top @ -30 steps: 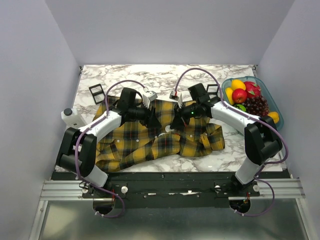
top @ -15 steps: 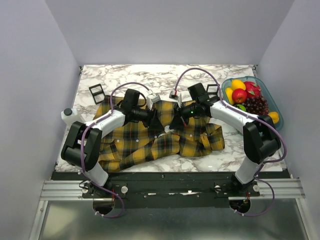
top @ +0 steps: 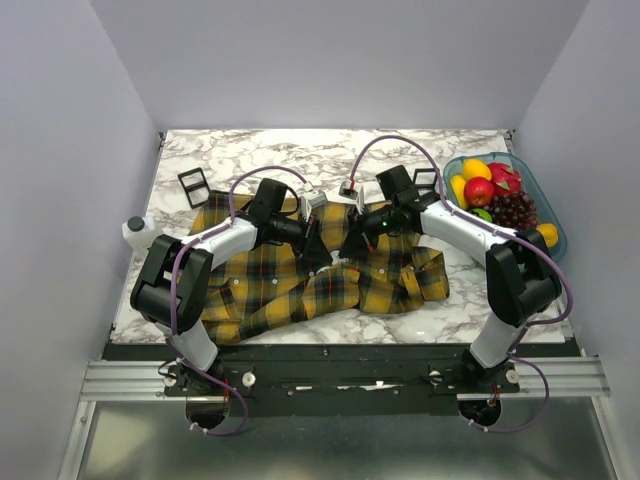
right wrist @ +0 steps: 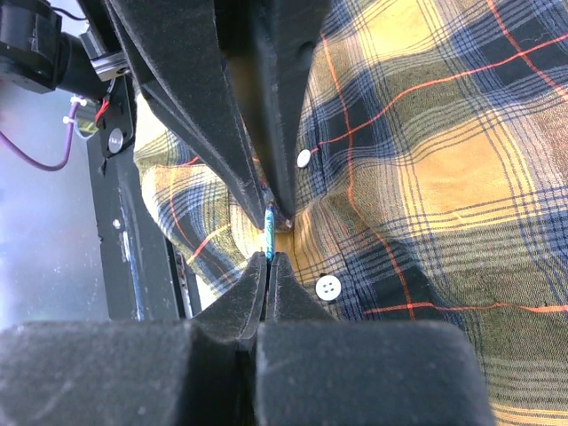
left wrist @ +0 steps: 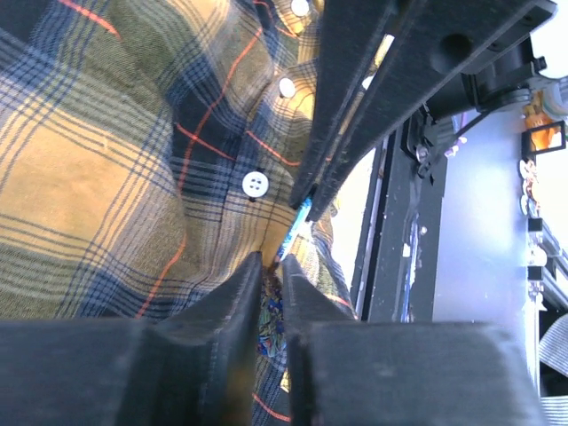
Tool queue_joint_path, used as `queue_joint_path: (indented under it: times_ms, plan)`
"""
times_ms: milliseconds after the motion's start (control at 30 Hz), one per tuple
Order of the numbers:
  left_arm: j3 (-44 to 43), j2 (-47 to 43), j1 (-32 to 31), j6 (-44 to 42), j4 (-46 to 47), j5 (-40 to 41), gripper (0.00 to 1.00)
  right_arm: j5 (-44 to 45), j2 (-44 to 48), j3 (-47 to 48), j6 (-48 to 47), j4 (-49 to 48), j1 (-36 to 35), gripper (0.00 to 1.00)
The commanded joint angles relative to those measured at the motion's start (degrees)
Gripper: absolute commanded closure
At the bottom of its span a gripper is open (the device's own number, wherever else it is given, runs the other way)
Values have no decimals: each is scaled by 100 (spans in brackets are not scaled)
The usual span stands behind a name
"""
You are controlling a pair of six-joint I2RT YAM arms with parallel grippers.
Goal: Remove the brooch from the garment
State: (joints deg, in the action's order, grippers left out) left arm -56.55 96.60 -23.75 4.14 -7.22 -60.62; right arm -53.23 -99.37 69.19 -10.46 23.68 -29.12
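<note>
The yellow and navy plaid garment (top: 262, 282) lies spread across the marble table. My two grippers meet over its button placket at the middle. My right gripper (top: 348, 245) is shut on the brooch (right wrist: 269, 236), which shows edge-on as a thin teal sliver at its fingertips. The brooch also shows in the left wrist view (left wrist: 298, 224). My left gripper (top: 322, 248) pinches a fold of the garment (left wrist: 89, 177) right beside the brooch, with its fingertips (left wrist: 251, 266) nearly touching the right gripper's. White buttons (right wrist: 328, 287) sit close by.
A teal tray (top: 553, 222) of fruit stands at the right edge. Black square frames lie at the back left (top: 192, 185) and back right (top: 424, 180). A white bottle (top: 140, 233) stands at the left, beside the shirt sleeve.
My left gripper has moved right along the shirt until it meets the right gripper at the placket. The right gripper has hardly moved.
</note>
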Motion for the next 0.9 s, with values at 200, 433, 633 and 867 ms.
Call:
queue_joint_path:
  times_ms: [200,433,633,867]
  plan:
    - [101,52,-95,254,599,-327,73,-56,-240,209,158,-74,30,99]
    - [83,96,-95,8,249,-389,80,32,-311,253,149,-65,30,100]
    - [75,122,-95,-98,73,-389,67,23,-249,279,176,-65,30,100]
    - [-128,281,-95,-238,-156,-468,78,120,-223,315,88,-13,30,100]
